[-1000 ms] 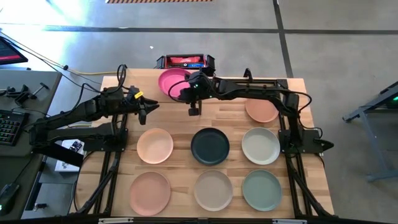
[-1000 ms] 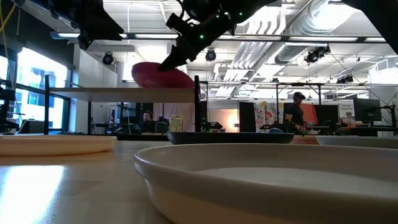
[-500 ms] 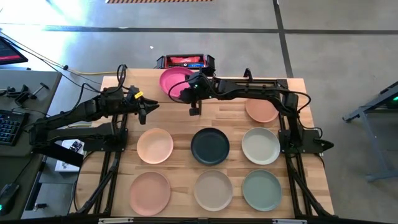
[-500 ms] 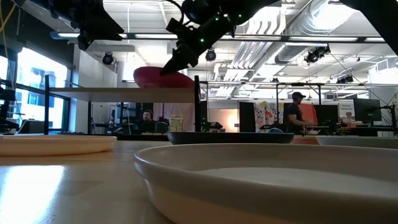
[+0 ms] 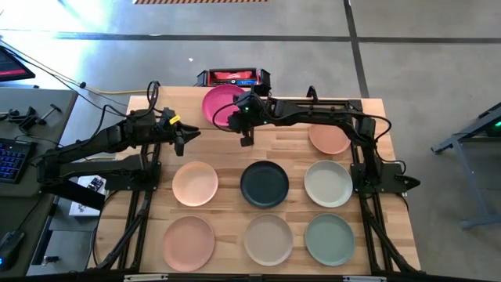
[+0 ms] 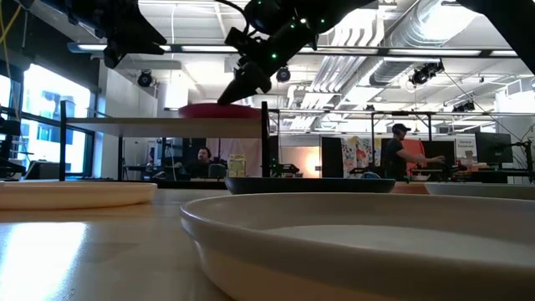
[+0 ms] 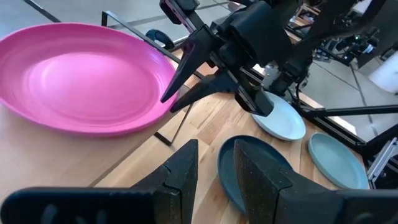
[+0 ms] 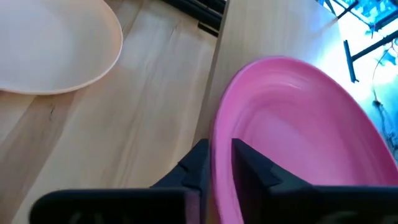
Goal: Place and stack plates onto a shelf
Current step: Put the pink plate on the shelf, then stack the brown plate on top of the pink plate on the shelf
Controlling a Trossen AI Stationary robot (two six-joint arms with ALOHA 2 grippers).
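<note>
Striped wood tabletop (image 5: 290, 149), seven plates on it. Pink plate (image 5: 217, 103) lies flat on the shelf (image 6: 167, 127), upper centre. Right claw (image 7: 180, 93) straddles its rim, fingers parted slightly. Left claw (image 5: 190, 135) idle, part open, empty. One shelved; seven left.

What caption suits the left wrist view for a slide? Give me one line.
Right claw straddles the rim of the pink plate lying flat on the shelf.
</note>
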